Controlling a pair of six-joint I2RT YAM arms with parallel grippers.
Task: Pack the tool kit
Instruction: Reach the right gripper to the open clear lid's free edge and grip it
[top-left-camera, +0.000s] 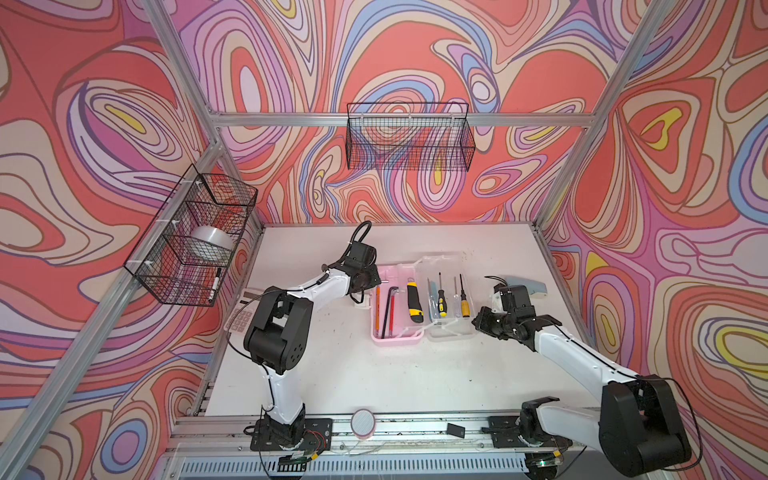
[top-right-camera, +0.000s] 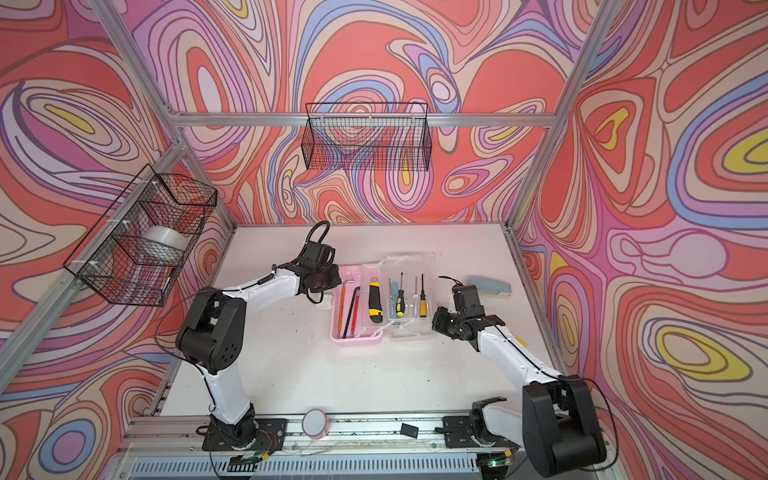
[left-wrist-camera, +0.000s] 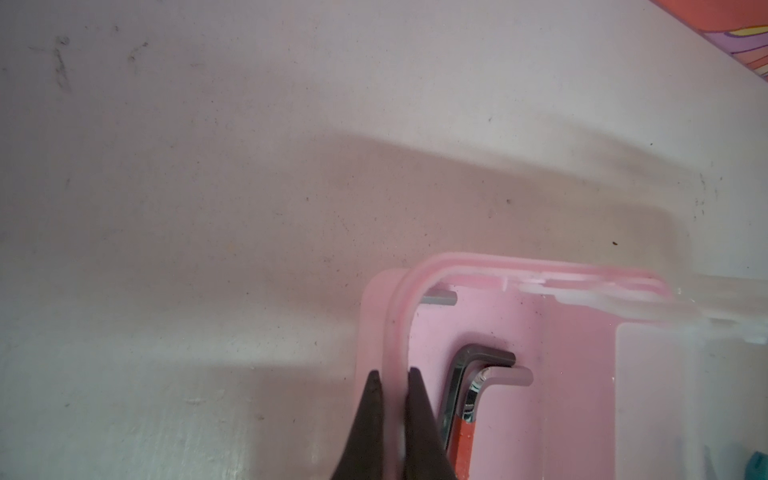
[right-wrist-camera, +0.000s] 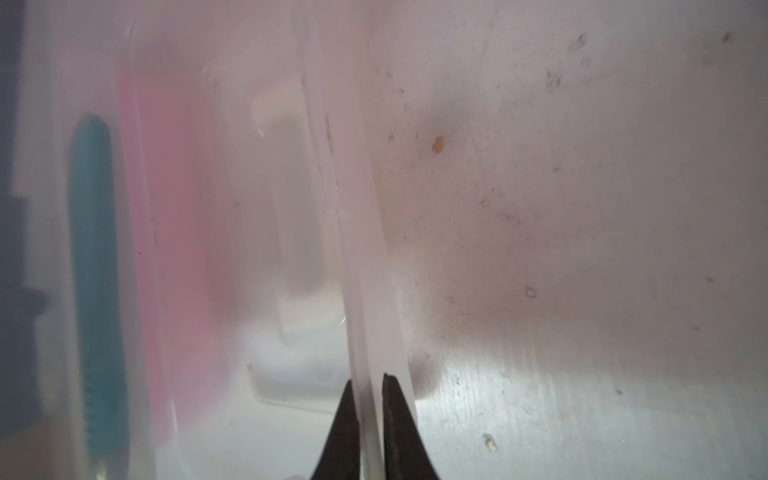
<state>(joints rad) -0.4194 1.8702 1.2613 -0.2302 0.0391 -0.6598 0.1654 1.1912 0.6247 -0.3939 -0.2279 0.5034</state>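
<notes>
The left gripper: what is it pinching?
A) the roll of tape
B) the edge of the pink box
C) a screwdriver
B: in the left wrist view the left gripper is closed over the rim of the pink box, with one finger outside the wall and one inside.

I'm looking at a white surface (top-left-camera: 374, 374), scuffed and speckled with dark marks. Near its middle the pink case (top-left-camera: 397, 340) lies open, its clear lid (top-left-camera: 451, 334) folded out flat on the right and joined to it. A calculator (top-left-camera: 237, 322) sits by the left edge (partly hidden under an arm). A pale blue-grey object (top-left-camera: 525, 286) rests toward the right edge, apart from the case.
</notes>
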